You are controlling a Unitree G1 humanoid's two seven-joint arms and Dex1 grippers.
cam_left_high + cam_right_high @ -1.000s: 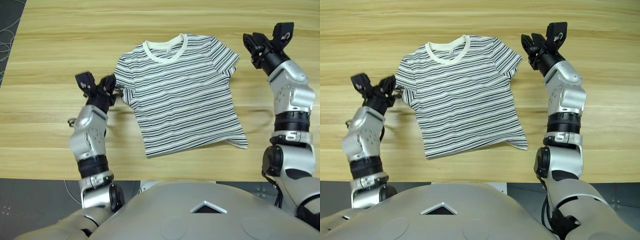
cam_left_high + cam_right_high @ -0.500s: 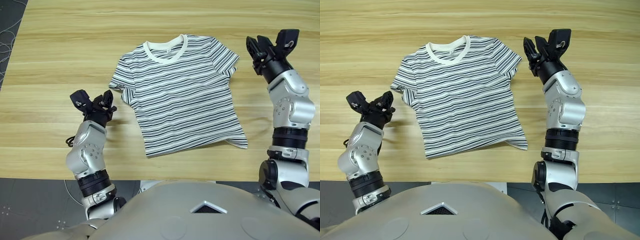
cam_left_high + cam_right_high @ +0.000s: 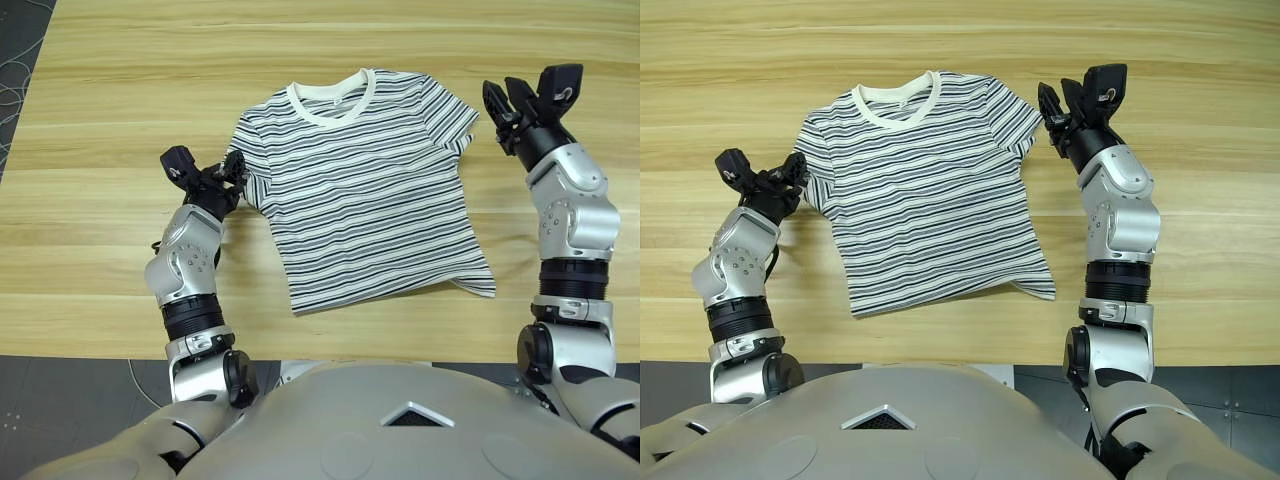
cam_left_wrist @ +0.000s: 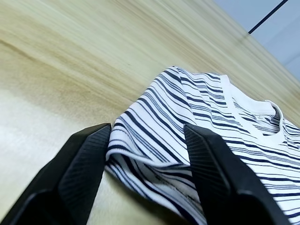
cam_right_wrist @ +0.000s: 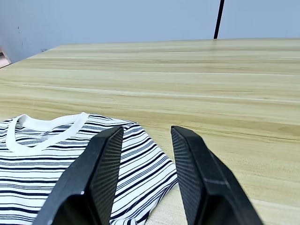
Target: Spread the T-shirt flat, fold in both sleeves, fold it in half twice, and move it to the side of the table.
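A black-and-white striped T-shirt [image 3: 360,185] with a white collar lies face up and mostly flat on the wooden table [image 3: 130,80]. Its lower right hem is slightly curled. My left gripper [image 3: 207,166] is open at the shirt's left sleeve [image 3: 245,165]. In the left wrist view the sleeve hem [image 4: 150,159] lies between the two spread fingers of that gripper [image 4: 146,136]. My right gripper [image 3: 527,92] is open, just off the right sleeve [image 3: 455,120], above bare wood. The right wrist view has its fingers [image 5: 108,164] apart, with the sleeve [image 5: 145,168] below them.
The table's front edge [image 3: 330,358] runs just past the shirt's hem, with dark floor [image 3: 20,40] beyond the left edge. Bare wood surrounds the shirt on the far side and on both sides.
The left gripper pulled back from the sleeve half a second ago and has come forward to it again. The right gripper has shifted slightly toward the right sleeve.
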